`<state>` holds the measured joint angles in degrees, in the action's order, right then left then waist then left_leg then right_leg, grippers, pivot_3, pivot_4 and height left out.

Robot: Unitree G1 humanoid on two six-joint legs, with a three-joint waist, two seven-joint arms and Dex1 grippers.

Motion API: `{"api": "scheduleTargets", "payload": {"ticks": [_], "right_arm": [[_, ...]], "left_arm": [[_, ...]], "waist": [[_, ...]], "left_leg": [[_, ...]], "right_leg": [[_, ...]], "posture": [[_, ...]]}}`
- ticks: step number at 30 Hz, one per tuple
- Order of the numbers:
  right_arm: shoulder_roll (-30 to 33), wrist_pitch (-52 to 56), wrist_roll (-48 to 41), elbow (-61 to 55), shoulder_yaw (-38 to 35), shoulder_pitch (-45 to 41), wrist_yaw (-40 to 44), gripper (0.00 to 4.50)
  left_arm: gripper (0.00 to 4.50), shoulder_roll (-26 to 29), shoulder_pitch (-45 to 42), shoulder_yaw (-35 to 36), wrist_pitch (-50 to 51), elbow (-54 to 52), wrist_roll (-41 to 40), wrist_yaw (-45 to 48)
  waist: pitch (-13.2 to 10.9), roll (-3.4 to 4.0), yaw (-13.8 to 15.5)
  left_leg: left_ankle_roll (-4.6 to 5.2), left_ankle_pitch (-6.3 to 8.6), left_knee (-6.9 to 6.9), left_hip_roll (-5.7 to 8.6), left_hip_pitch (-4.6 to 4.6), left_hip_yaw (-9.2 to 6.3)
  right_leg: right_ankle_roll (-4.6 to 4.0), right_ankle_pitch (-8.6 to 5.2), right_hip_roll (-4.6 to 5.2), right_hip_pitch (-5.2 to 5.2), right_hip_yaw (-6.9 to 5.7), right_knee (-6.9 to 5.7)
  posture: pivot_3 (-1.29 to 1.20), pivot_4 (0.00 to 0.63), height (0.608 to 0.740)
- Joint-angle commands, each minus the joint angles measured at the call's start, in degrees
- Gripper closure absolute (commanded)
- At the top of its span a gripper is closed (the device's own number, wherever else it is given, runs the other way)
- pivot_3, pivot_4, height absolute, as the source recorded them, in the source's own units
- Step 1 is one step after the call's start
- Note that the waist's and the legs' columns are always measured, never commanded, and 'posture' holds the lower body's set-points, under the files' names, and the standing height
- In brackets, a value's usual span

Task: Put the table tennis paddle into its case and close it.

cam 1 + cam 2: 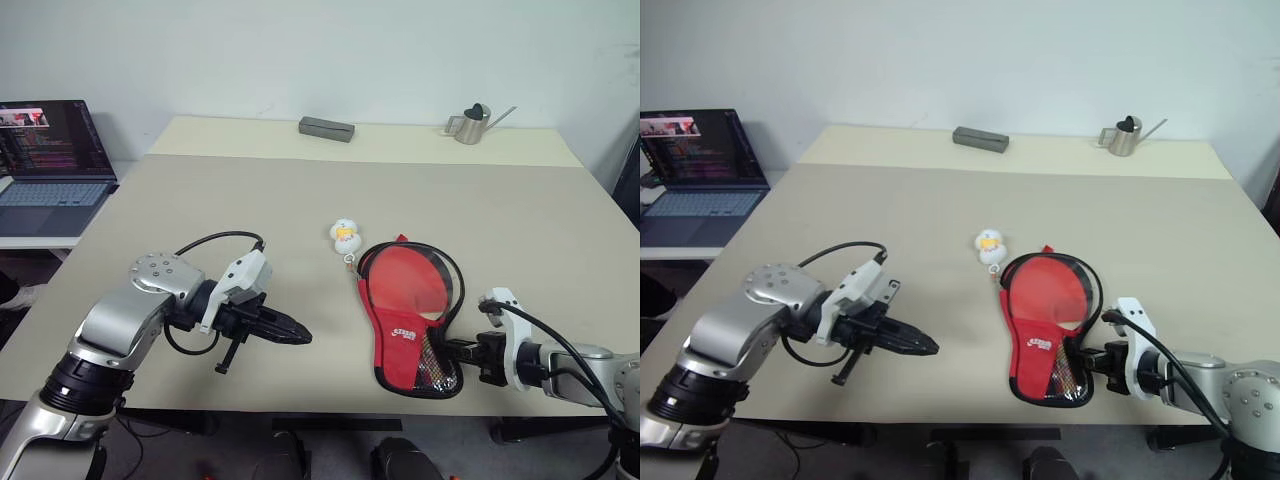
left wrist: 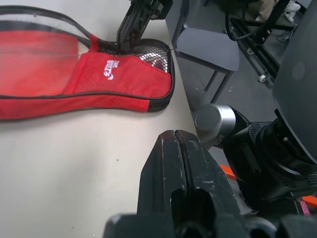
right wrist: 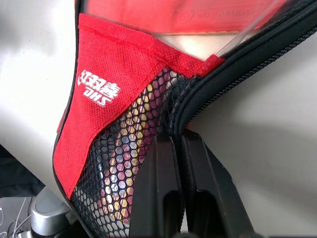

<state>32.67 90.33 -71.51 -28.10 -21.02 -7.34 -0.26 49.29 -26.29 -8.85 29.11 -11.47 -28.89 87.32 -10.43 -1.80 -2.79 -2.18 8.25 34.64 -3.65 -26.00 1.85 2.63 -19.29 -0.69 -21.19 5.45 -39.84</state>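
Since the table tennis paddle (image 1: 405, 282) already sits inside the case (image 1: 400, 340), near the front edge of the desk (image 1: 520, 220), you're mostly done; what's left looks like the zip, which seems to gape along the right edge. Red blade shows through the clear panel, handle behind the mesh. Your right hand (image 3: 179, 144) has its fingers pressed together at the case's narrow handle end, on the zipper edge, maybe pinching the pull, can't tell. Left hand (image 1: 290, 332) is pressed together on nothing, well apart. Little charm (image 1: 344, 236) lies just beside the case's top.
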Motion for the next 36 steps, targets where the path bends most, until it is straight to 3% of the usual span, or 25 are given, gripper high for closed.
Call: {"api": "scheduleTargets", "payload": {"ticks": [1, 27, 30, 36], "right_arm": [[1.0, 2.2, -2.2, -0.6, 0.8, 1.9, -1.3, 4.49], [2.3, 0.7, -3.5, 0.5, 1.5, 2.2, -5.4, 4.49], [2.4, 0.5, -4.5, 0.9, 1.0, 2.1, -5.9, 3.82], [3.8, -2.7, -8.6, 2.0, -1.0, 2.6, -4.3, 2.01]], "left_arm": [[4.5, 0.9, 0.2, -0.2, -1.0, -2.0, -0.9, 2.2], [4.5, 0.4, 0.3, -0.4, -1.6, -1.2, -0.4, 1.3], [4.5, 0.4, 0.2, -0.4, -1.5, -1.2, -0.5, 1.2], [4.5, 0.1, 0.3, -0.5, -1.4, -1.4, -0.5, 0.8]], "waist": [[0.0, 0.0, 0.0], [0.1, -0.12, 0.6], [0.1, -0.15, 0.6], [0.1, -0.18, 0.5]], "left_leg": [[0.0, 0.0, 0.0, 0.0, 0.0, -0.01], [0.01, 0.0, 0.01, -0.01, 0.0, -0.02], [0.01, 0.0, 0.03, -0.02, 0.0, -0.02], [0.01, 0.0, 0.05, -0.03, 0.01, -0.02]], "right_leg": [[0.0, 0.0, 0.0, 0.0, -0.01, 0.0], [0.0, 0.0, 0.01, 0.02, 0.0, 0.06], [0.0, 0.0, 0.01, 0.02, 0.01, 0.06], [-0.01, 0.0, 0.0, 0.02, 0.03, 0.06]], "posture": [[0.0, 0.15, 0.74], [0.0, 0.15, 0.74], [0.0, 0.15, 0.74], [0.0, 0.15, 0.74]]}}
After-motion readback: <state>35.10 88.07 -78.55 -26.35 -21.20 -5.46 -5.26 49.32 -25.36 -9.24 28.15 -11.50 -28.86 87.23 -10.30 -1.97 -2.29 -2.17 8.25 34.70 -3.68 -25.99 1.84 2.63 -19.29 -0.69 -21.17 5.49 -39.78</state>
